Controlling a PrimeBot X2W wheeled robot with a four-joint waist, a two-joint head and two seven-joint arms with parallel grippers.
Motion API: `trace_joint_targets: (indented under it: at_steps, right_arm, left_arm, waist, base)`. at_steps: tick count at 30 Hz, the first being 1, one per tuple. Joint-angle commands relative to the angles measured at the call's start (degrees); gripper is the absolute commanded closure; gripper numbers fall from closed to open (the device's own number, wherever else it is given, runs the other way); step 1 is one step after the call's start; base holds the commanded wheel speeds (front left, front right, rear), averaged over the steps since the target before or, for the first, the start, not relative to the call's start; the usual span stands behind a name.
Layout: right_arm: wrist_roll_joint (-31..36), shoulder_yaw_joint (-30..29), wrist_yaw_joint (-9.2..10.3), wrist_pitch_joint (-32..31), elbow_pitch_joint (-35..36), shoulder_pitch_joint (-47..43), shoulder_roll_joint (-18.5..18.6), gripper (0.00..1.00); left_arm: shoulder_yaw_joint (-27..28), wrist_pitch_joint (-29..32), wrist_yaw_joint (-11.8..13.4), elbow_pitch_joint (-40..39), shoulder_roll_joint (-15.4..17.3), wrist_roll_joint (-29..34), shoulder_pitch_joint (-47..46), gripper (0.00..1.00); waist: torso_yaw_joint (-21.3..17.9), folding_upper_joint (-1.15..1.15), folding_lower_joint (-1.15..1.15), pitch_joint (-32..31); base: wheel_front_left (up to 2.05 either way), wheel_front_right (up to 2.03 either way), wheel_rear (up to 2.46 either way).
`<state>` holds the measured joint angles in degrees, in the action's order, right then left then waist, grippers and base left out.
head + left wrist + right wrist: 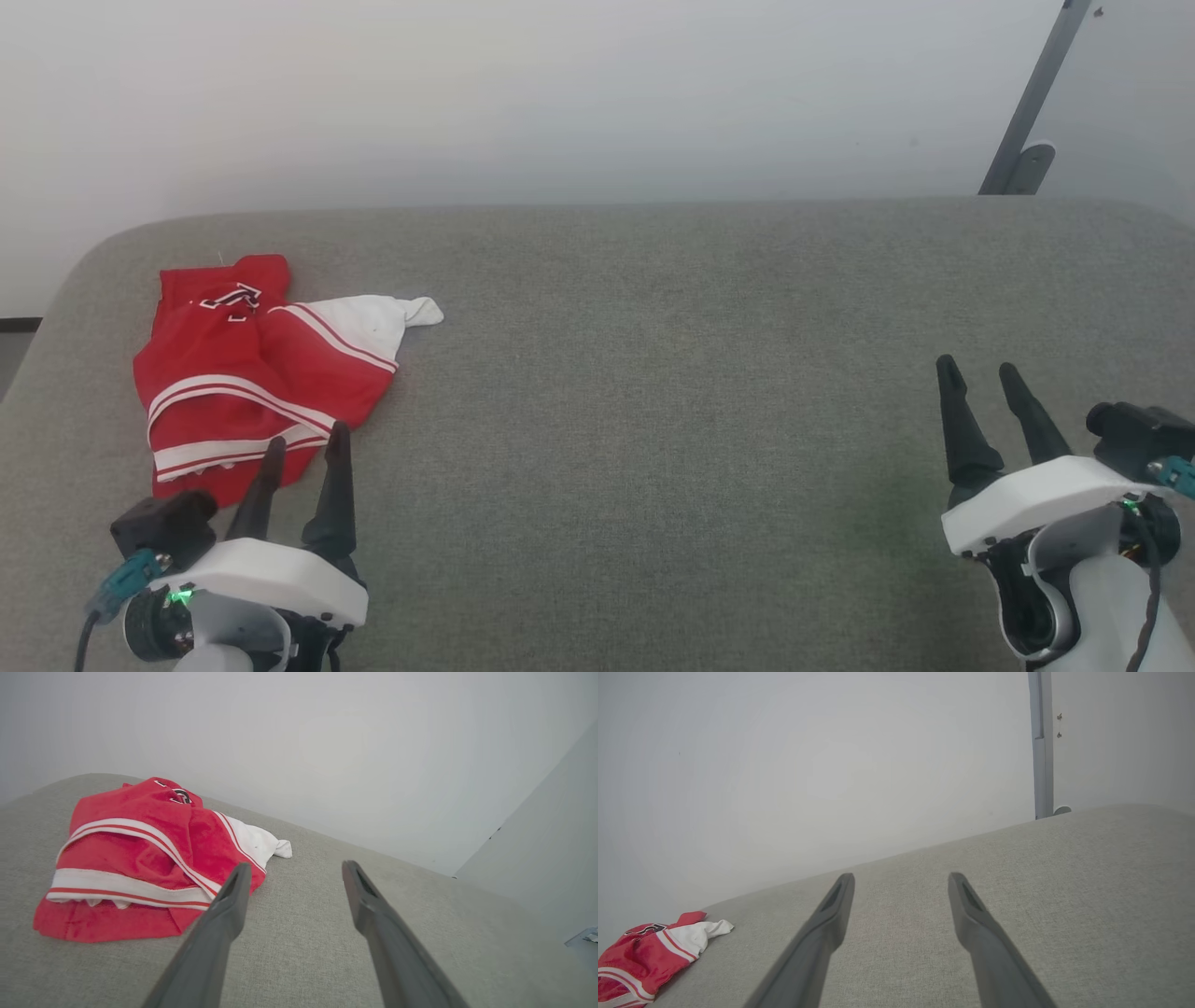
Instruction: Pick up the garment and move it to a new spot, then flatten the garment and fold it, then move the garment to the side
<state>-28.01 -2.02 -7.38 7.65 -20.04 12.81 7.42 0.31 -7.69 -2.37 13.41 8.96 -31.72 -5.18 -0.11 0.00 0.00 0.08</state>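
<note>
The garment [247, 373] lies crumpled at the left of the grey padded surface [653, 373]: red cloth with white and red stripe trim, a white sleeve sticking out to the right, part of a black number on top. The same heap shows in the left wrist view, garment [140, 858], and at the lower left of the right wrist view, garment [649, 952]. My left gripper [306, 441] is open just in front of the heap's near edge, with nothing between its fingers. My right gripper [978, 368] stands open and empty far to the right.
A white wall [560, 93] rises right behind the surface's back edge. A grey metal bar [1032, 103] leans at the back right. The surface's left corner is rounded, with dark floor [14, 345] beyond it.
</note>
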Motion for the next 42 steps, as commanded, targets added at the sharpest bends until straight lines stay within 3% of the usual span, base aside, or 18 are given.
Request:
trace_joint_targets:
  at_steps: [1, 12, 42]
  right_arm:
    - [1.88, -0.17, -0.14, 0.60, 0.56, 1.22, 0.20, 0.00]
    - [8.34, -1.09, -0.15, 2.24, 0.87, 1.18, -0.20, 0.00]
    - [19.94, -3.98, -0.17, 5.95, 0.90, -0.38, -1.02, 0.00]
  left_arm:
    - [-0.04, -0.57, 0.10, -0.37, 0.50, 1.63, -0.82, 0.00]
    - [0.18, -2.19, 0.12, 0.41, 0.46, 7.49, 0.02, 0.00]
    - [4.91, -5.85, -3.92, 3.18, -1.43, 19.94, 0.46, 0.00]
  waist:
    - [0.00, 0.00, 0.00, -0.03]
    - [-0.07, 0.00, 0.00, -0.14]
    - [-0.05, 0.00, 0.00, -0.12]
  base:
    - [0.00, 0.00, 0.00]
    - [0.00, 0.00, 0.00]
    - [0.00, 0.00, 0.00]
